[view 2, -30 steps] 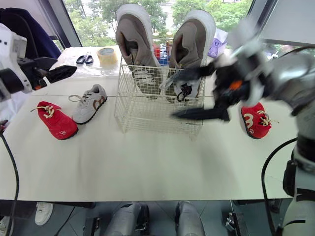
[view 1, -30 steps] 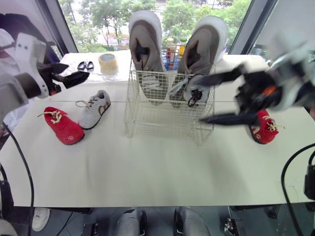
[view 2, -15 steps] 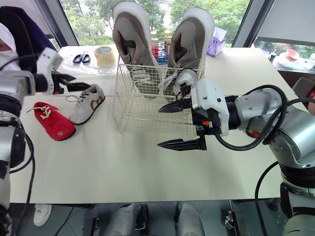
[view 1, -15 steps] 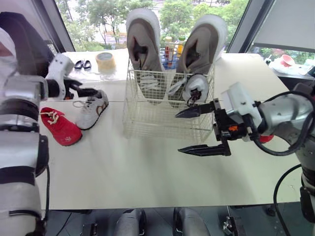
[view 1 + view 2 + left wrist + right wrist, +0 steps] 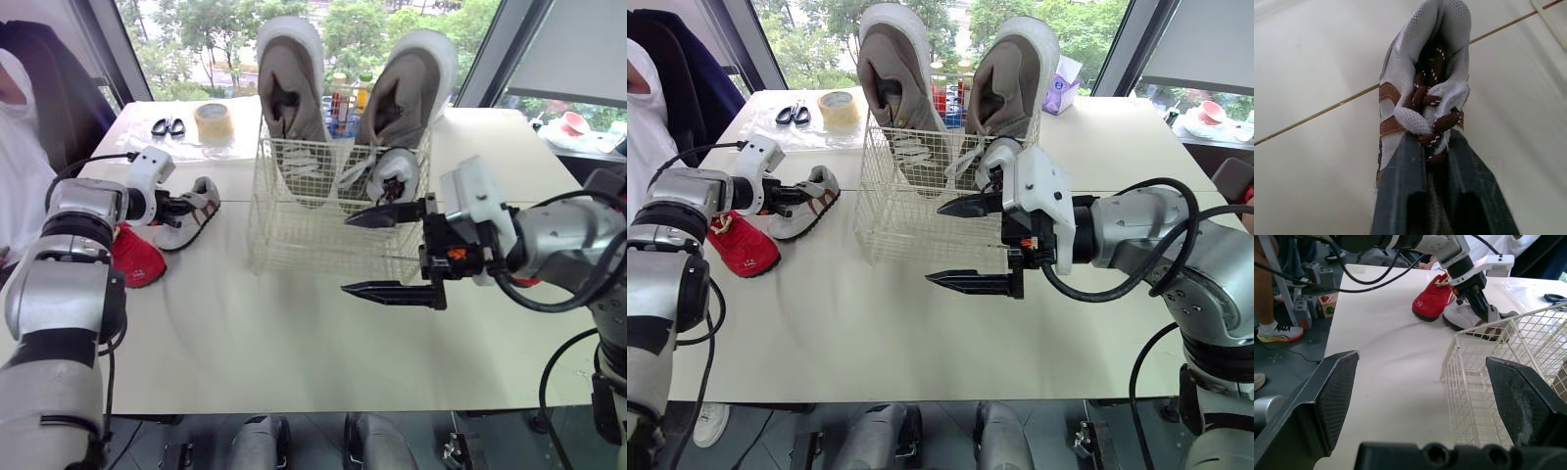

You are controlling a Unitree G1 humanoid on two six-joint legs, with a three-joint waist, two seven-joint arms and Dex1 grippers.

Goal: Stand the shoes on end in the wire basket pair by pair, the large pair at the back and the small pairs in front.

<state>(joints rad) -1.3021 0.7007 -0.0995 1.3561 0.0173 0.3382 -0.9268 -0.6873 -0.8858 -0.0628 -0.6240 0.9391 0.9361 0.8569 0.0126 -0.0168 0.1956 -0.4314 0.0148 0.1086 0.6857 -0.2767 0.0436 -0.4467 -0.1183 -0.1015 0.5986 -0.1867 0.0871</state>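
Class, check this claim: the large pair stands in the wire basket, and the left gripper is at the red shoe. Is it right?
No. The left gripper is at the grey shoe with brown stripes, not the red shoe beside it, as the left wrist view shows. The rest holds.

Head stereo pair: high, facing forward and down over tabletop (image 5: 294,352) and wire basket (image 5: 323,235) | left wrist: close on grey shoe (image 5: 1425,83), tabletop behind | right wrist: low, facing across tabletop; shares basket corner and grey shoe with head pair
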